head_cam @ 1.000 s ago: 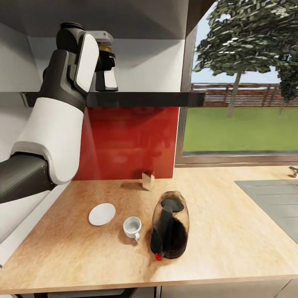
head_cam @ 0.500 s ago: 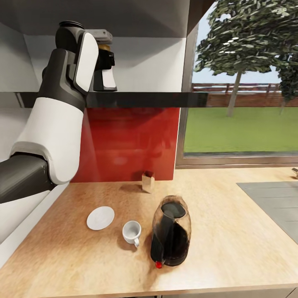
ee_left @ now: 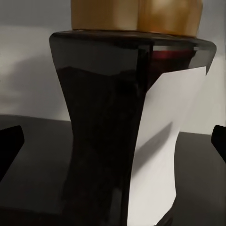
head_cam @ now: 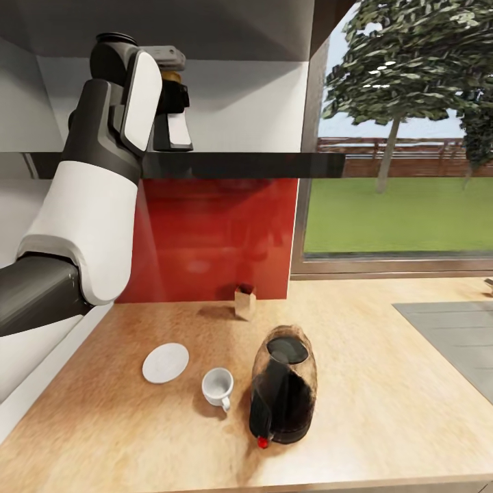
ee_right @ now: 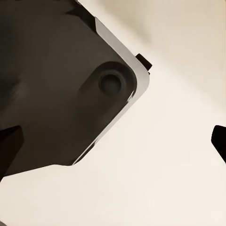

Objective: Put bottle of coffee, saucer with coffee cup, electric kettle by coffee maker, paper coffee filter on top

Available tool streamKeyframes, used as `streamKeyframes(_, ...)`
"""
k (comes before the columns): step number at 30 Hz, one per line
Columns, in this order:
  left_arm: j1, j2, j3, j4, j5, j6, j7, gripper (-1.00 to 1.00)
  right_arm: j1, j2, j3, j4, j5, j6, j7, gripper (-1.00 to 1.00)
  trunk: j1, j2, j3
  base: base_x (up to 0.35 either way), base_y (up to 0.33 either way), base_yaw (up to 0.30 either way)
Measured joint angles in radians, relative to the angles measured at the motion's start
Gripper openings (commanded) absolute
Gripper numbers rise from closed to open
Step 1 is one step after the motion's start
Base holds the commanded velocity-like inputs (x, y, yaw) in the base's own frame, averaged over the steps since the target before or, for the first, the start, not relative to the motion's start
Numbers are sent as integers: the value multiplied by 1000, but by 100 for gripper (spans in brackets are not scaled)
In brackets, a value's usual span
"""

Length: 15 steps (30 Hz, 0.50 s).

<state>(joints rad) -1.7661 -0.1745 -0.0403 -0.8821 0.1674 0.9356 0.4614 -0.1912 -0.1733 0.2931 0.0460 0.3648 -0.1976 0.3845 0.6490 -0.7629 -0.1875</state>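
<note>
Left gripper [head_cam: 171,103] is up at the kitchen shelf [head_cam: 239,165], with the bottle of coffee [ee_left: 132,136] right in front of my wrist camera. I see the fingertips [ee_left: 10,141] spread wide at both edges of that view, the dark bottle with its white label and yellow-gold cap standing between them, not touched by either. From the head camera I see the bottle [head_cam: 171,127] upright on the black shelf, partly behind my raised left arm. Down on the countertop [head_cam: 383,397] the saucer [head_cam: 165,362] lies flat, the coffee cup [head_cam: 218,388] stands just beside it on the wood, and the electric kettle [head_cam: 283,396] stands upright next to the cup. A small brown box [head_cam: 244,301] sits near the red backsplash. My right gripper [ee_right: 113,150] shows dark fingertips far apart, holding nothing.
</note>
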Motion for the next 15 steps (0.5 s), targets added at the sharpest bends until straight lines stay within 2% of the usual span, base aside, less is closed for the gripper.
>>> streamKeyframes(15, 0, 0, 2, 11, 0, 0, 0, 100, 0, 0, 0, 0, 0, 0, 0, 100, 0, 0, 0, 99, 0, 0)
